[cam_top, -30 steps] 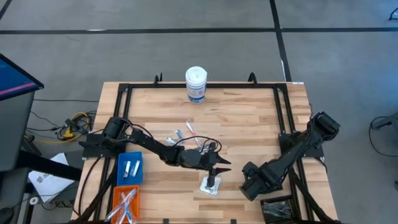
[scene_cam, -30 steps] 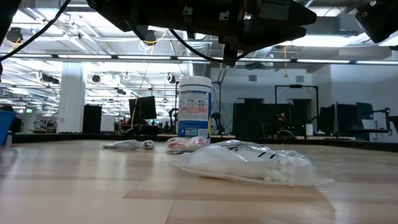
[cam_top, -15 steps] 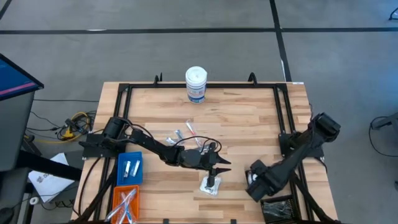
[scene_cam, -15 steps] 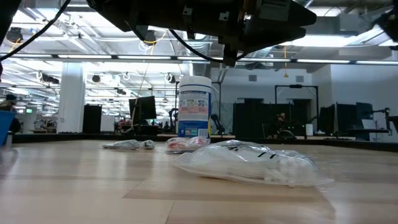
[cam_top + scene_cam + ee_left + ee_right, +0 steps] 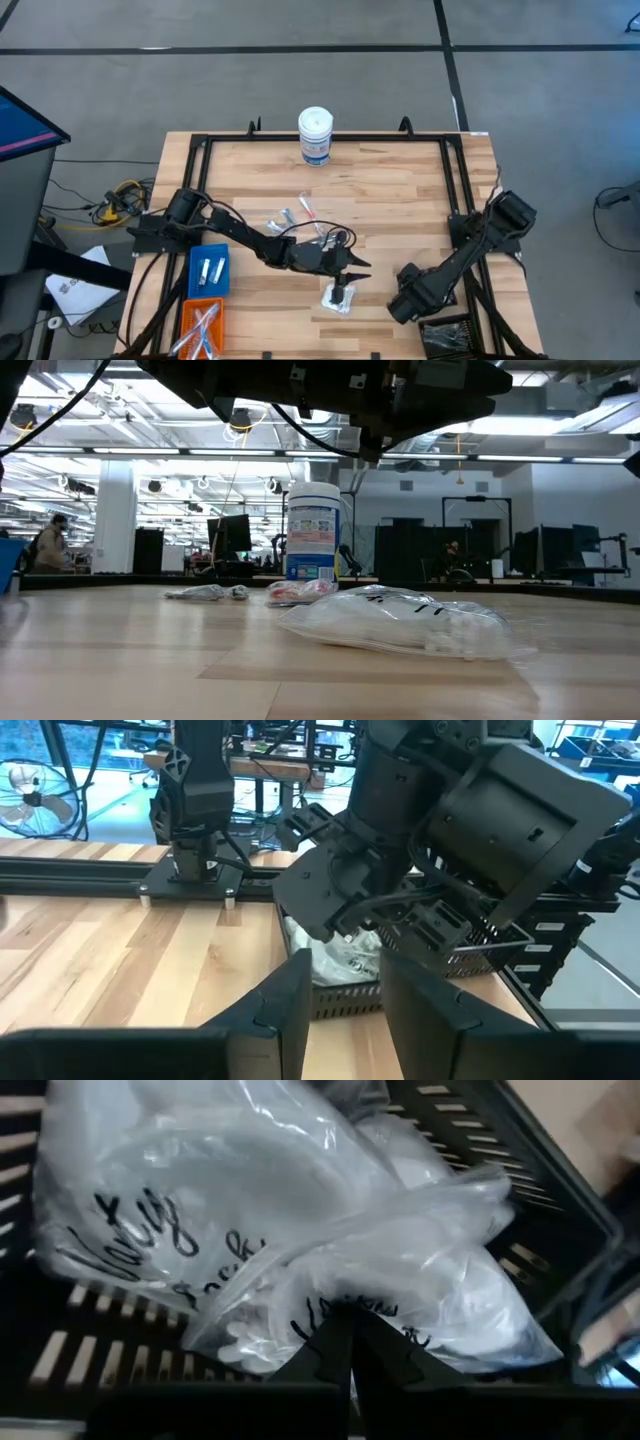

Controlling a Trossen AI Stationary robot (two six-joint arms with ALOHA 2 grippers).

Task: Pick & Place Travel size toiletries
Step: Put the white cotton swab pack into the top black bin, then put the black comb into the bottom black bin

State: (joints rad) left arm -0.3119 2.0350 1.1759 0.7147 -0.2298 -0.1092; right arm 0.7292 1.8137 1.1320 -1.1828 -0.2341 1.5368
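A clear crinkly packet [image 5: 339, 299] [image 5: 400, 622] lies flat on the wooden table near its front edge. My left gripper [image 5: 351, 266] [image 5: 345, 1010] hangs open just above and behind it, with nothing between its fingers. My right gripper [image 5: 402, 303] [image 5: 343, 1342] is shut and points steeply down into the black bin [image 5: 450, 337] [image 5: 560, 1210], right over the clear packets [image 5: 300, 1230] piled in it. More small toiletries [image 5: 285, 217] [image 5: 309, 207] lie loose on the table's middle. My right gripper's shut fingertips [image 5: 335, 1325] stand at the top packet's creased film [image 5: 360, 1295] in the black bin, coming from above. Whether they touch it, I cannot tell.
A tall white canister [image 5: 315, 135] [image 5: 313, 530] stands at the far edge. At the near left sit a blue bin [image 5: 208, 271] holding small tubes and an orange bin [image 5: 200, 325] holding sticks. Black rails [image 5: 455, 190] frame the table.
My right gripper has sunk toward the black bin and tipped more steeply downward, staying shut.
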